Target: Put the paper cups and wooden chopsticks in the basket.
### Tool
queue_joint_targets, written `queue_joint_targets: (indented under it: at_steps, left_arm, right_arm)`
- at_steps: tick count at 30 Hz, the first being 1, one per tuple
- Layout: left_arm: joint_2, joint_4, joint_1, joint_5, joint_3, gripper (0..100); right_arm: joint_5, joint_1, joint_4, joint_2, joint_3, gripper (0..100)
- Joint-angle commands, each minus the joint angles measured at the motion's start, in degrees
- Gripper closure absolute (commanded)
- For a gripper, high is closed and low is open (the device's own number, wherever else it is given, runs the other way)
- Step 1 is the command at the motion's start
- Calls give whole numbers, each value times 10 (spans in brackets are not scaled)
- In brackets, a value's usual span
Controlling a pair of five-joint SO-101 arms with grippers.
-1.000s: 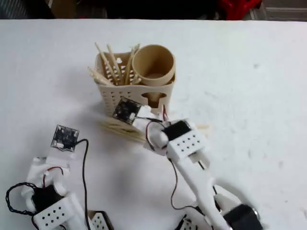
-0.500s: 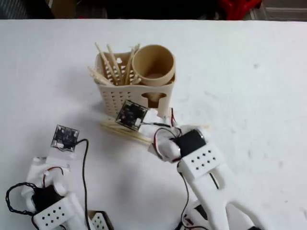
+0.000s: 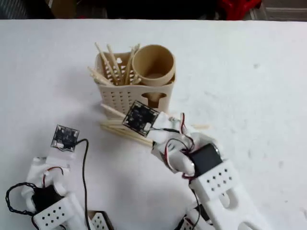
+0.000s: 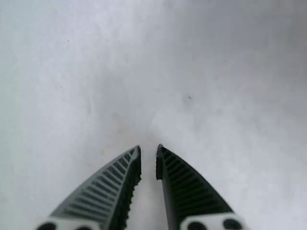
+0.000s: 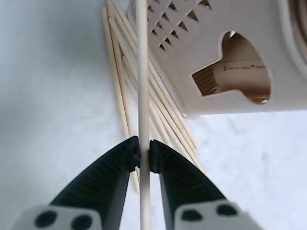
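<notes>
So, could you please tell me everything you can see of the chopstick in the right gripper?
The chopstick is a thin, straight, pale wooden stick, unmarked. The right gripper is shut on it partway along, pinching both sides. It crosses over the loose chopsticks lying on the table, its far end by the perforated wall of the basket; whether it touches that wall is unclear.

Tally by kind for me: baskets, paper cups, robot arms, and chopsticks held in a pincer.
Cream perforated plastic basket: 1
Tan paper cup: 1
White robot arms: 2
Thin wooden chopstick gripped in right pincer: 1
Total: 5
</notes>
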Motion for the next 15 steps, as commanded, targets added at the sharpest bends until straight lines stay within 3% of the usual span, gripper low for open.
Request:
queue_joint_targets:
  at_steps: [1,6,11,15]
  left_arm:
    - [3,2,7,0,-2,924]
    - [3,2,7,0,-2,924]
    - [3,3,7,0,-2,924]
    - [3,3,7,0,-2,924]
  right_arm:
    - [-36,1,2,-44,-4,982]
    - [-30,6,34,-64,-1,982]
    - [141,8,141,-63,63,982]
    - [170,45,95,-63,130,982]
